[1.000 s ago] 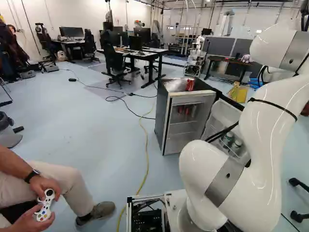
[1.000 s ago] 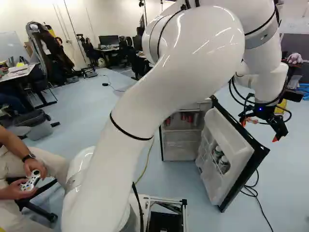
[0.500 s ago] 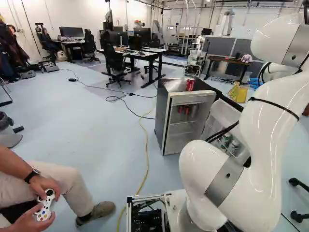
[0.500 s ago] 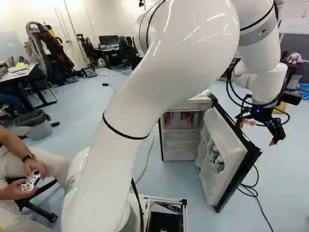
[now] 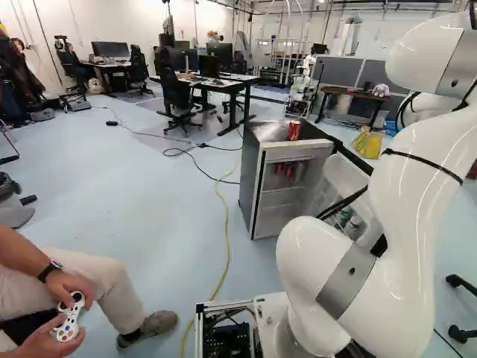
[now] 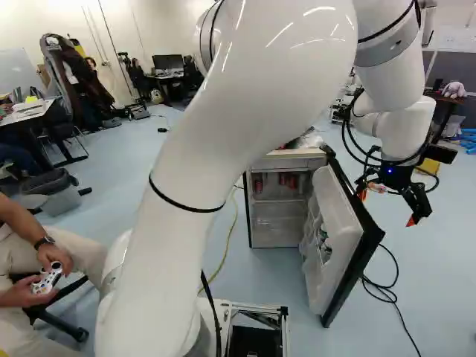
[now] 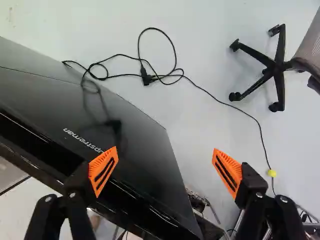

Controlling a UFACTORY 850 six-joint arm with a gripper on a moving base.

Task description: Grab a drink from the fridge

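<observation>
In the right base view my gripper (image 6: 387, 208) hangs beside the dark outer side of the swung-out fridge door (image 6: 335, 245). In the wrist view my gripper (image 7: 165, 171) stands open; one finger overlaps the door's dark outer panel (image 7: 135, 137), the other shows over floor. Contact with the door cannot be told. The small fridge (image 5: 252, 179) holds red cans (image 6: 288, 181) on its upper shelf. Another red can (image 5: 294, 130) stands on the fridge top. Bottles in the door rack (image 5: 344, 216) are partly hidden by the door and arm.
A black cable (image 7: 175, 75) lies on the floor beside the door, near a chair base (image 7: 275, 67). A yellow cable (image 5: 226, 231) runs along the floor left of the fridge. A seated person's shoe (image 5: 158, 323) is close to the base's left side.
The fridge door has swung partway toward the cabinet, hiding more of its bottles. My arm and open gripper have moved leftward in the right base view along with it. The base has stayed put.
</observation>
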